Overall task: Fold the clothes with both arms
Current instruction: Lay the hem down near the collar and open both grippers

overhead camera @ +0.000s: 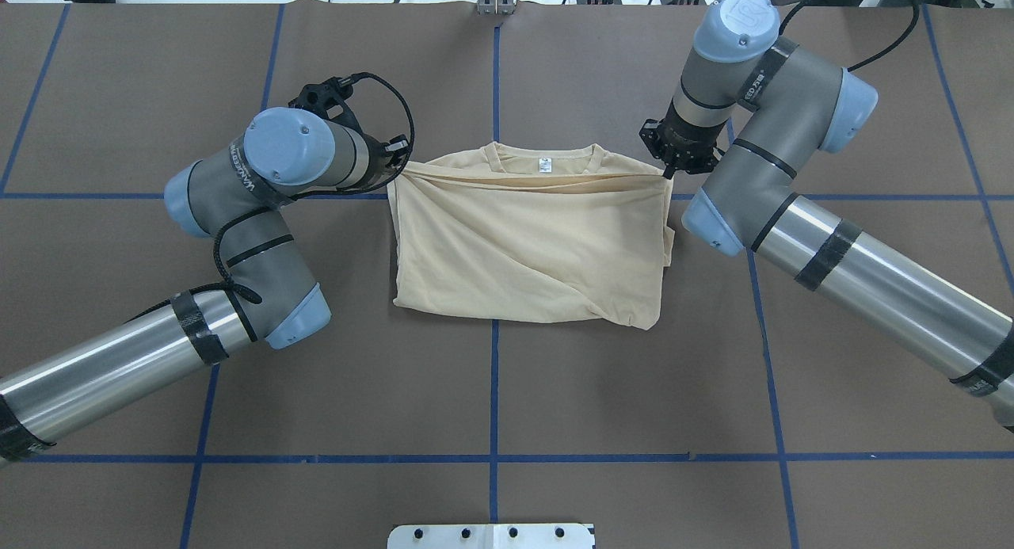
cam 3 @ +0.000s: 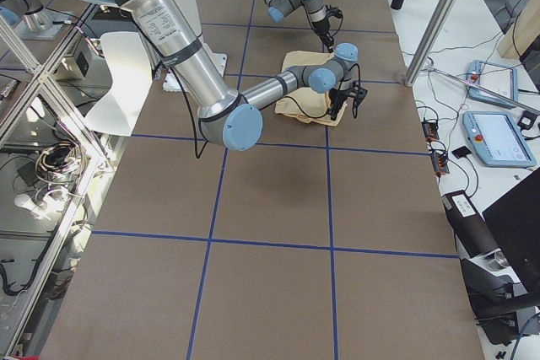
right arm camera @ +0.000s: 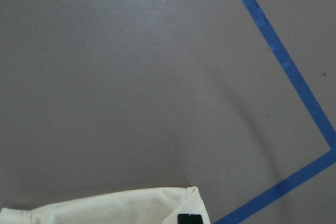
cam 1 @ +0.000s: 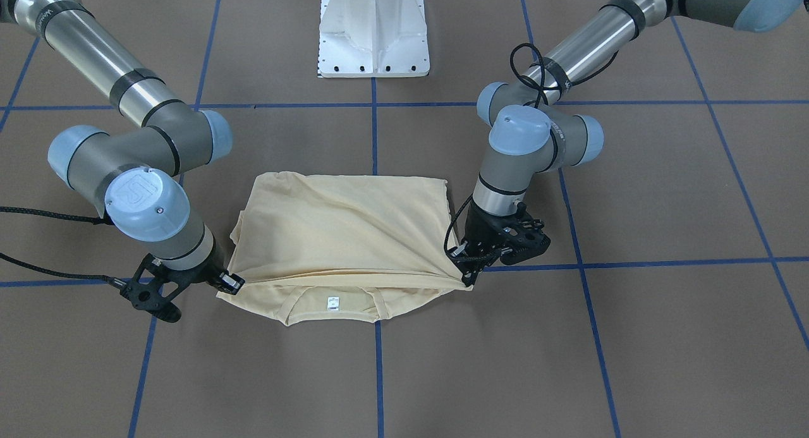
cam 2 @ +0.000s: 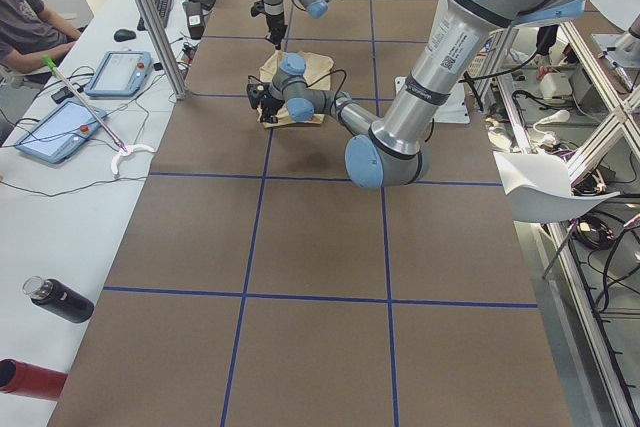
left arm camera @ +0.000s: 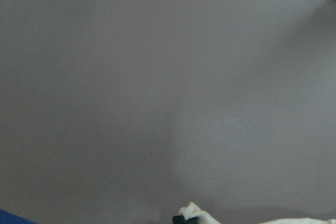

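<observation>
Front view: the pale cream-yellow thin long-sleeved T-shirt (cam 1: 341,229) lies on the brown blue-taped bench (cam 1: 663,191), its lower half doubled toward the collar. The left tool (cam 1: 469,272) and right tool (cam 1: 231,281) each clamp a flap corner, stretching its edge straight. Overhead: that edge sits just short of the small white neck label (overhead camera: 544,165), apparently so it can be laid down square.

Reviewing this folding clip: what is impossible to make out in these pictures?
Label text on the shirt: too small in every view.
Shirt's sleeves: covered by the folded layers.
Left gripper fingertips: overhead, hidden by its own wrist; the wrist camera cuts them off at the bottom edge.
Right gripper fingertips: cut off the same way in the wrist view, but visible overhead at the shirt's corner.
Side views: shirt too small for detail.
</observation>
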Robot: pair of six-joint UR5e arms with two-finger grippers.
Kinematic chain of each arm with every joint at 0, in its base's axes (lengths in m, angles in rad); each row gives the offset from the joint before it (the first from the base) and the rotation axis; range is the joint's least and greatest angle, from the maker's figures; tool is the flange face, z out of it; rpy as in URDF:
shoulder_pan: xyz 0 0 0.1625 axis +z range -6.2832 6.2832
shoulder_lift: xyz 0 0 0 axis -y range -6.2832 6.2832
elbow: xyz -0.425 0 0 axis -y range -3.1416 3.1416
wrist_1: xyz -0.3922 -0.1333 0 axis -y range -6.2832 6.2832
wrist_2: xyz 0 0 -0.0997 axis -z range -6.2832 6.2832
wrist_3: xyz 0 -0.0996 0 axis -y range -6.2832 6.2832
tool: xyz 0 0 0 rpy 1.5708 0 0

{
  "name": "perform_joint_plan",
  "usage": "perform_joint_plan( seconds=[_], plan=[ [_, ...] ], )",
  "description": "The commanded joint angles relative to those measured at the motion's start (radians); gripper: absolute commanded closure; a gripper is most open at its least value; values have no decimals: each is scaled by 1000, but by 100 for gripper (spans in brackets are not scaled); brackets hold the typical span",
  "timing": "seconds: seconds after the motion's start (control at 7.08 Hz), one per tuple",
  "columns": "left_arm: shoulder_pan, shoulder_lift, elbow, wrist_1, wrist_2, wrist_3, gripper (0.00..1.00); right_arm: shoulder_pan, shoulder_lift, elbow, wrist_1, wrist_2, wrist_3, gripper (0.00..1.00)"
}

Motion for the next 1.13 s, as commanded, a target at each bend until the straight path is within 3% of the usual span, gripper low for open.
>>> perform_joint_plan(
  seconds=[0.0, 0.14, 0.28, 0.42, 0.56, 0.85, 0.99],
  plan=[
    [2, 0, 5, -2, 2, 0, 100, -1, 25, -38, 8, -28, 1, 100],
    [0, -3, 5, -3, 0, 0, 60, -1, 27, -40, 8, -32, 2, 96],
    [-1, -2, 4, -5, 0, 6, 42, -1, 42, -40, 8, -32, 4, 57],
    [-7, 1, 0, -46, 0, 35, 33, 1, 51, -40, 14, -32, 13, 54],
    [-32, 18, -13, -101, -13, 40, 32, 5, 41, -1, 14, -26, 19, 48],
    [-33, 140, -192, -97, -44, 63, 32, -34, -123, 259, 14, -24, 147, 30],
    [-36, 159, -240, -91, -58, 89, 32, -98, -189, 382, 14, -39, 244, 27]
  ],
)
